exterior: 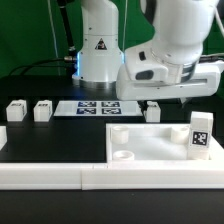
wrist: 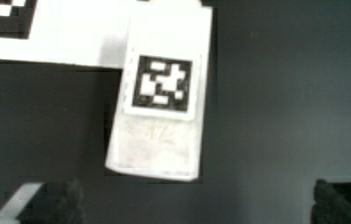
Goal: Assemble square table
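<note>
I have the two-finger gripper (wrist: pixel 190 204) spread wide and grasping nothing. Both dark fingertips (wrist: pixel 40 200) show in the wrist view with only bare black table (wrist: pixel 278 110) between them.

The piece I am after is a small white tagged block leg (wrist: pixel 159 95). It lies flat on the table just beside a corner of the marker board (wrist: pixel 12 25). In the exterior view it sits right under the hand, off the board's end on the exterior view's right.

The leg's long axis runs almost square to the line joining the fingertips, tilted only slightly, so the jaws would close across its narrow width. It is not yet between the tips, though. Its near end stops short of that line, and its body sits a little nearer one finger. I judge a slide along the leg's axis, a small sideways trim, then a descent.

The large flat white plastic square panel (exterior: pixel 155 143) lies flat nearer the front, with an upright white leg (exterior: pixel 200 135) at its corner.
</note>
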{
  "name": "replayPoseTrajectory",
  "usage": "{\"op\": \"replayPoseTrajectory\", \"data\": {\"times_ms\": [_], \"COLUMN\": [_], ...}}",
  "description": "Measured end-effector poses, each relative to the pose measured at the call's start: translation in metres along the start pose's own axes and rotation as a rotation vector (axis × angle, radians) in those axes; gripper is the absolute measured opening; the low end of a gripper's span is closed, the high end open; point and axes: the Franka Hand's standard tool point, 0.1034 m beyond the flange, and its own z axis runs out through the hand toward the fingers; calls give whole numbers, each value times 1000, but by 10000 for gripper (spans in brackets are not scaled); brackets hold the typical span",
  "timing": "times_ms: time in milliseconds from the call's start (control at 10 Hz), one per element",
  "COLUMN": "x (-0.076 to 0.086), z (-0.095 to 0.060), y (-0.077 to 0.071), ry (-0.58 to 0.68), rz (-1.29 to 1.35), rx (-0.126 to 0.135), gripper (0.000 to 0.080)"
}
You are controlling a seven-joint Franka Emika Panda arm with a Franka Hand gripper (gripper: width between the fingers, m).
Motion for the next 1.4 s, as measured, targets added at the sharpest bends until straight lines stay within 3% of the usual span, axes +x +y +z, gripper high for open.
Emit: {"op": "replayPoseTrajectory", "data": {"times_ms": [200, 400, 600, 800, 1000, 1300, 1400], "x": [0, 1, -7, -11, -11, -11, -11], "z": [2, 3, 18, 31, 36, 36, 36], "y": [4, 6, 17, 15, 7, 7, 7], "ry": [-84, -81, -188, -253, -265, -264, -264], "rz": [30, 36, 149, 233, 286, 313, 314], "rx": [9, 10, 21, 44, 38, 32, 33], "gripper": [649, 649, 649, 649, 649, 649, 532]}}
